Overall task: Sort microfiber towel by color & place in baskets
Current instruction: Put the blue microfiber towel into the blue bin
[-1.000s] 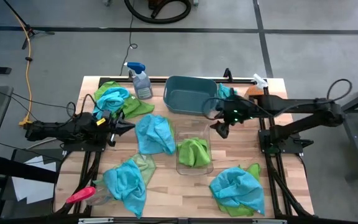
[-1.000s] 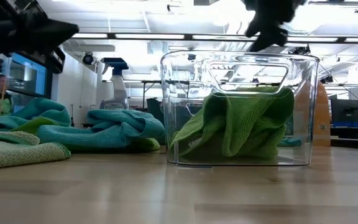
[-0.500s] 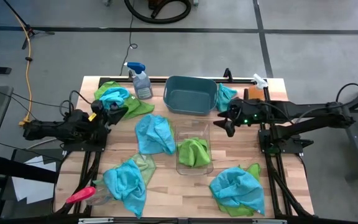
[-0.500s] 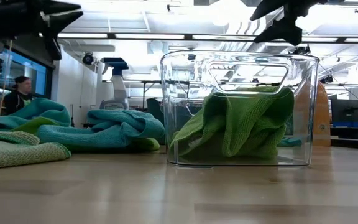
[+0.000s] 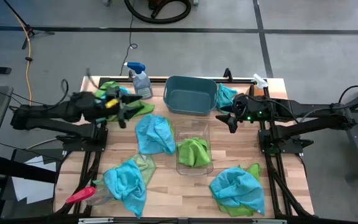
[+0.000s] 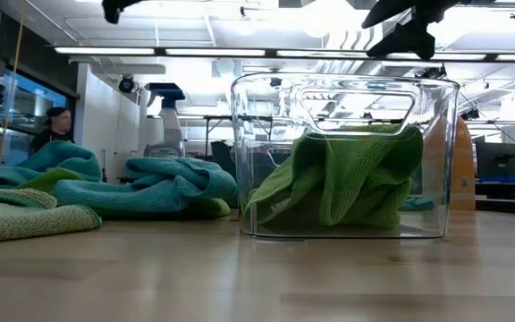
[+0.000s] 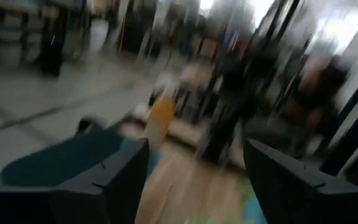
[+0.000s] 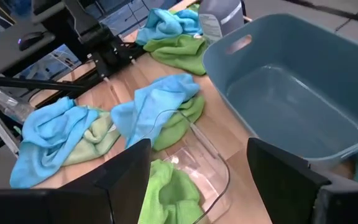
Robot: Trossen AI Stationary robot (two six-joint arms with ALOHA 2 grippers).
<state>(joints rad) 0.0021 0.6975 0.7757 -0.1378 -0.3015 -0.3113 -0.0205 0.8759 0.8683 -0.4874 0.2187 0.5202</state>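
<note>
Left gripper [image 5: 122,112], jaws wide, hovers over the green/blue towel pile [image 5: 120,99]; I'd pinch just one, top layer.

On the surface [image 5: 166,186], the tub [image 5: 191,94] sits at twelve o'clock with the see-through bin [image 5: 193,148] just in front of it at the centre, one towel [image 5: 194,152] lying in that bin. A spray bottle [image 5: 141,81] stands left of the tub beside a towel pile [image 5: 138,107] at ten o'clock. More towels lie at nine [image 5: 155,134], seven [image 5: 127,180] and five o'clock [image 5: 237,188].
</note>
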